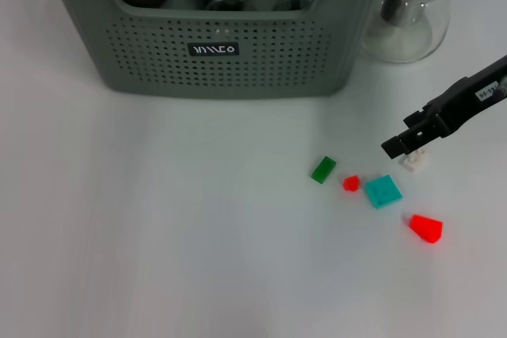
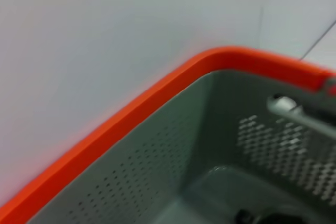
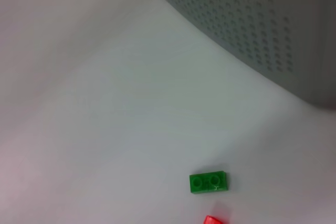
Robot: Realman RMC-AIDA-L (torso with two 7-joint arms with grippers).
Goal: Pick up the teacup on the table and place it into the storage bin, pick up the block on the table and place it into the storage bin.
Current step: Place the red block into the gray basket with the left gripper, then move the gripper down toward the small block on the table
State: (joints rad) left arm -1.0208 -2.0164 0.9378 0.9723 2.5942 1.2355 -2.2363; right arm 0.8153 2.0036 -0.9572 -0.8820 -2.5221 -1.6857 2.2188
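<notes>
Storage bin (image 1: 230,53) at table's (image 1: 158,235) far edge; black label (image 1: 214,49), white lettering unreadable. Right gripper (image 1: 404,144) above white block (image 1: 414,161) near right edge; its fingers are open. Green (image 1: 323,169), teal (image 1: 383,191), red blocks (image 1: 426,228) nearby. Table plain white.

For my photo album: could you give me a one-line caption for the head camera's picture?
Right gripper hovers over a small white block among coloured blocks, before the grey-green perforated storage bin.

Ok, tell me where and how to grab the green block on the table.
Take the green block from straight above, the fingers closing across its two long sides. It lies flat, studs up, a low narrow two-stud brick; the small red block sits close off one long side.
</notes>
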